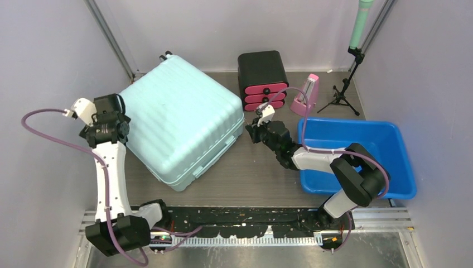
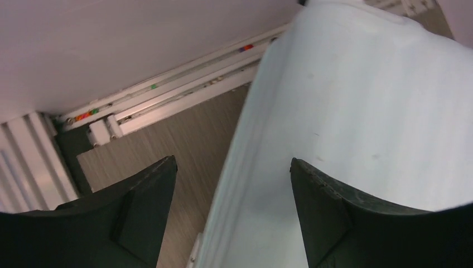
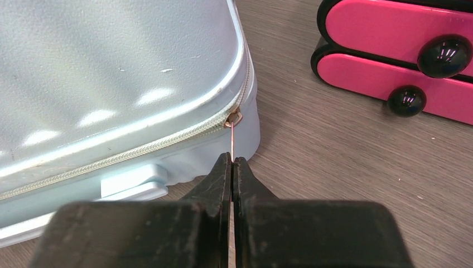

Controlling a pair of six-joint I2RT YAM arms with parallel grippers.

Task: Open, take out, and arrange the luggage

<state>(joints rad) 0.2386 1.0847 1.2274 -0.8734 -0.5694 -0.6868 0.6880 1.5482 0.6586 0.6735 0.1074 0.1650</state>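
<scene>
two claws on this one. the luggage (image 1: 181, 120) lies flat and zipped shut on the counter (image 1: 262, 178). the right claw (image 3: 231, 162) is pinched fully closed on the thin zipper pull (image 3: 232, 131) at the luggage's right corner (so it's the nearer arm for unzipping), with the zip seam (image 3: 139, 148) running off along the luggage's edge. the left claw (image 2: 231, 162) gapes wide astride the luggage's left edge, holding nothing. no readable logo anywhere.
</scene>
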